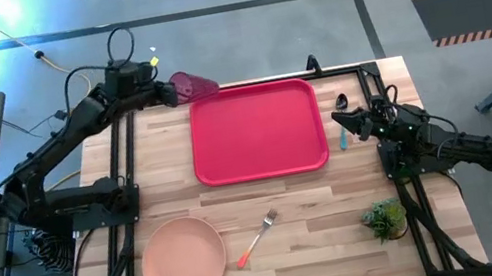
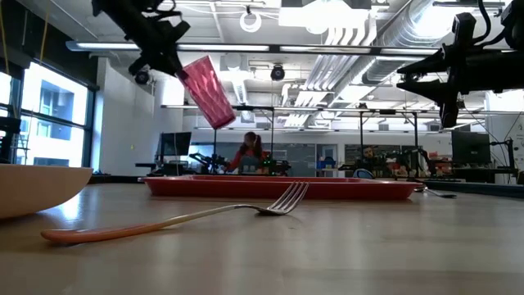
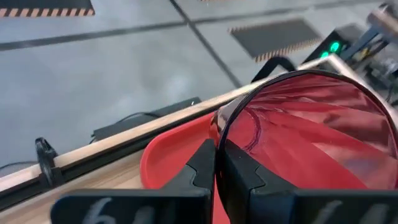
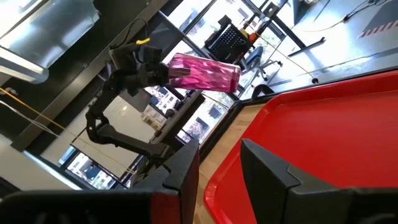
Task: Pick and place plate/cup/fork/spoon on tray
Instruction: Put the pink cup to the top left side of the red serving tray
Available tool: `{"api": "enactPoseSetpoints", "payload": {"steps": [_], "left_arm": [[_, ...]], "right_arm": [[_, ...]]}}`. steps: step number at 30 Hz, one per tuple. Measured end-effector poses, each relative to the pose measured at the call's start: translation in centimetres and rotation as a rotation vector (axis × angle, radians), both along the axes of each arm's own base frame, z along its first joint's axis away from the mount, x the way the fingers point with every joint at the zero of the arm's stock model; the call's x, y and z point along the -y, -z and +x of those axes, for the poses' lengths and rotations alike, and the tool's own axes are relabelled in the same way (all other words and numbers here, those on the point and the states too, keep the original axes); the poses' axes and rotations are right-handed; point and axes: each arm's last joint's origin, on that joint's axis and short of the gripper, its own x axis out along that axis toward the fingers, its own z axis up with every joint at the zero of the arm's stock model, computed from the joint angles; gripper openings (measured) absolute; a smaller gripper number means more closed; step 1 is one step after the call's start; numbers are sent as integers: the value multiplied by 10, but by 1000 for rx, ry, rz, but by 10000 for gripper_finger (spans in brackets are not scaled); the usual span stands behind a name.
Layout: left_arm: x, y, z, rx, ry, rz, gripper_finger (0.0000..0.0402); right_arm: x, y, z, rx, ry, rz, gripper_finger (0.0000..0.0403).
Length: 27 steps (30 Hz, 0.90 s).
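My left gripper (image 1: 169, 91) is shut on the dark-red cup (image 1: 196, 87), high above the red tray's (image 1: 260, 161) far left corner; the cup also shows in the low view (image 2: 209, 92). My right gripper (image 1: 339, 123) is open and empty, raised over the table just right of the tray, above the blue-handled spoon (image 1: 342, 138), which lies flat there. The pink plate (image 1: 183, 261) and the orange-handled fork (image 1: 258, 237) lie on the table near its near edge. My left gripper pinches the cup's wall at its open rim (image 3: 217, 134), one finger (image 3: 242, 171) inside the cup and one (image 3: 200, 167) outside. The fingers come slanting down from the table's left. The cup is lifted clear and tilted, its base (image 2: 223, 121) lower and toward the right.
A small green plant (image 1: 384, 220) stands near the table's right near corner. The tray's floor is bare. Black frame rails run along the table's left and right sides. People sit in the room beyond the table's far edge (image 2: 248, 152).
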Motion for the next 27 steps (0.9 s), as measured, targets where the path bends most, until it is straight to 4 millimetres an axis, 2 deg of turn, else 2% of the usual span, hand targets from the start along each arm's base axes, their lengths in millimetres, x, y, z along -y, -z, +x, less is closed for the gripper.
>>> {"api": "enactPoseSetpoints", "payload": {"steps": [6, 12, 21, 27], "left_arm": [[-21, -8, 16, -148, -18, -36, 5], [-41, -3, 34, -249, -12, -110, 5], [-61, 19, 55, -325, 18, -223, 5], [-66, 36, 59, -378, 22, -294, 5]], "right_arm": [[0, 0, 0, 0, 4, 0, 110], [0, 0, 0, 0, 3, 0, 110], [0, 0, 0, 0, 4, 0, 110], [0, 0, 0, 0, 4, 1, 110]]}}
